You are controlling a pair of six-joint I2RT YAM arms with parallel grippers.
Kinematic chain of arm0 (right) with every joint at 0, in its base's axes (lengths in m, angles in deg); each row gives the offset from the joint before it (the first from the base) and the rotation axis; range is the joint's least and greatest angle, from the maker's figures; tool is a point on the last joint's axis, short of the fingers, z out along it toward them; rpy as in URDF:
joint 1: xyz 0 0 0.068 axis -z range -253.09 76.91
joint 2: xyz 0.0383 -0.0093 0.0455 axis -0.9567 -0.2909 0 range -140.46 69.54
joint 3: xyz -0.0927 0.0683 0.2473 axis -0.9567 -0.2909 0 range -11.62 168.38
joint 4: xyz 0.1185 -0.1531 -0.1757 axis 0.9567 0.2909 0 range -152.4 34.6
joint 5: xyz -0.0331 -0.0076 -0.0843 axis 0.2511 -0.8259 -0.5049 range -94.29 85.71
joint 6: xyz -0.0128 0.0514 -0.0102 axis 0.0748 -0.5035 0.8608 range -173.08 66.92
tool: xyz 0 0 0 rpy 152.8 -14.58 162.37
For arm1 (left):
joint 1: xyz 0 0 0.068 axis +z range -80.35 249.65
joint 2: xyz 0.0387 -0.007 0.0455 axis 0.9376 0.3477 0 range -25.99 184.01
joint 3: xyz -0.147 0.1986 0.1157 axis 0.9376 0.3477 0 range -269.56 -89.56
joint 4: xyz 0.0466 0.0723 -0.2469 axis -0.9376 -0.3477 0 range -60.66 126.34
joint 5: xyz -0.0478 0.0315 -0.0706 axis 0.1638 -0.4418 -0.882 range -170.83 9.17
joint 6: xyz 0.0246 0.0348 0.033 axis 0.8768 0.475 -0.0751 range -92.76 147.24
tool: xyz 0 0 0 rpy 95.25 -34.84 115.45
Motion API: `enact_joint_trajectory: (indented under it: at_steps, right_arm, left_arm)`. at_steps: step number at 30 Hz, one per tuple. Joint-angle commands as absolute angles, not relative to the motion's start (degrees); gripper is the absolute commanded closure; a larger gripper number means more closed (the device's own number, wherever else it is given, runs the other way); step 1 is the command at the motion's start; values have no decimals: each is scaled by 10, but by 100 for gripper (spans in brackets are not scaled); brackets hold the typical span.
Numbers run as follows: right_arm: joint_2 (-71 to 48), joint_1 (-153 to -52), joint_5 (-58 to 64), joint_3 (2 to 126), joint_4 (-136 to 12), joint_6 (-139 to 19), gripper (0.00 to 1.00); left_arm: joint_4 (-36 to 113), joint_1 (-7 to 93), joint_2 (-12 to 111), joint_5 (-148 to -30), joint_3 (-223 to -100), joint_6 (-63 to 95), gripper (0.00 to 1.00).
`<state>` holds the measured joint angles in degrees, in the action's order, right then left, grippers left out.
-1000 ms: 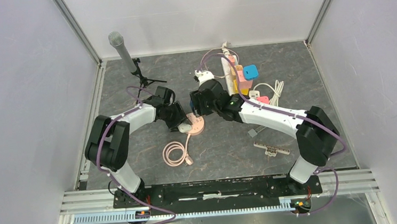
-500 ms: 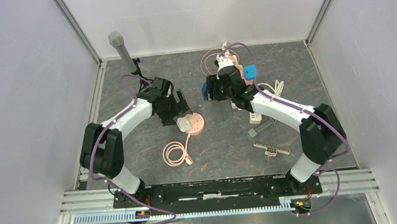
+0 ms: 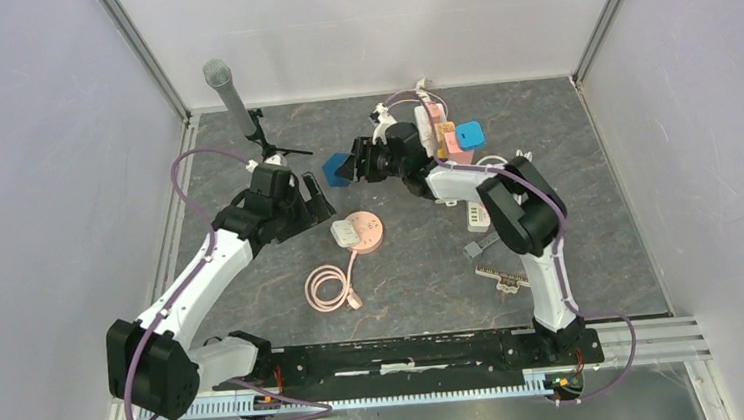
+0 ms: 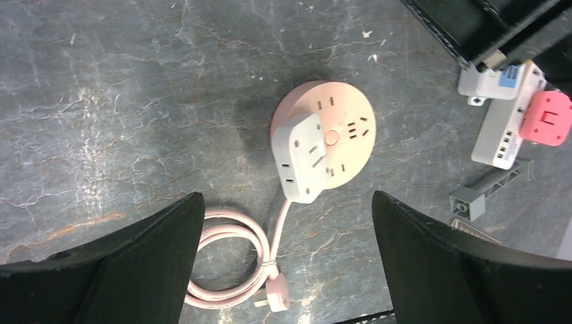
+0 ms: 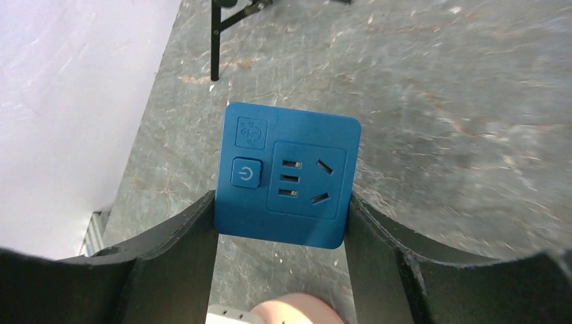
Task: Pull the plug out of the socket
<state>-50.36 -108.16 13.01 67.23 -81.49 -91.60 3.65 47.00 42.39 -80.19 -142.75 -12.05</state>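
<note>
The right gripper (image 5: 282, 202) is squeezed tight on the blue socket block (image 5: 287, 174) and holds it over the grey table (image 5: 472, 101), well away from the round pink socket (image 4: 344, 131). The left gripper (image 4: 287, 202) is wide open with nothing in it, up above the pink socket. The socket lies flat on the table with a white plug (image 4: 302, 158) stuck on it.
</note>
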Motion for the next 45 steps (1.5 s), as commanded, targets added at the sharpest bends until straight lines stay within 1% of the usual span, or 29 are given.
enact_joint_trajectory:
  at_steps: [1,3,5,7,10,11,13,15,18,21,24,28,33,39,41,43,45]
  right_arm:
    - [-574,-1082,234,726,-941,-970,79]
    - [-591,-1082,245,742,-941,-965,72]
    - [-596,-1082,239,748,-936,-958,60]
    - [-594,-1081,229,754,-921,-947,46]
    - [-583,-1082,200,766,-867,-912,20]
    - [-575,-1082,188,766,-854,-896,14]
    - [-560,-1081,168,771,-822,-869,8]
    - [-555,-1081,157,797,-783,-844,4]
    - [-555,-1081,124,851,-699,-816,3]
    - [-523,-1081,86,842,-671,-799,2]
    - [-471,-1082,66,796,-670,-785,6]
    - [-391,-1087,54,714,-671,-771,15]
    - [-314,-1112,30,599,-666,-749,17]
    - [-277,-1141,-8,517,-646,-766,22]
    - [-271,-1146,-18,493,-644,-780,23]
    - [-269,-1147,-28,478,-638,-794,23]
    - [-270,-1147,-31,468,-634,-801,24]
  left_arm:
    - [56,468,415,-776,-1404,-100,0]
    - [57,468,428,-786,-1407,-100,0]
    - [54,469,439,-793,-1414,-99,0]
    - [54,469,447,-796,-1417,-96,0]
    - [54,469,455,-798,-1420,-93,0]
    - [54,469,460,-801,-1421,-93,0]
    - [55,469,468,-806,-1423,-93,0]
    - [60,469,476,-813,-1424,-95,0]
    - [66,469,484,-827,-1426,-98,0]
    - [66,470,492,-832,-1430,-100,0]
    - [67,469,497,-839,-1428,-103,1]
    - [72,470,506,-848,-1426,-108,3]
    - [64,472,535,-841,-1429,-127,5]
    - [83,475,585,-907,-1437,-147,13]
    - [89,476,596,-924,-1443,-155,19]
    - [91,476,607,-939,-1450,-162,22]
    - [97,476,616,-955,-1454,-171,27]
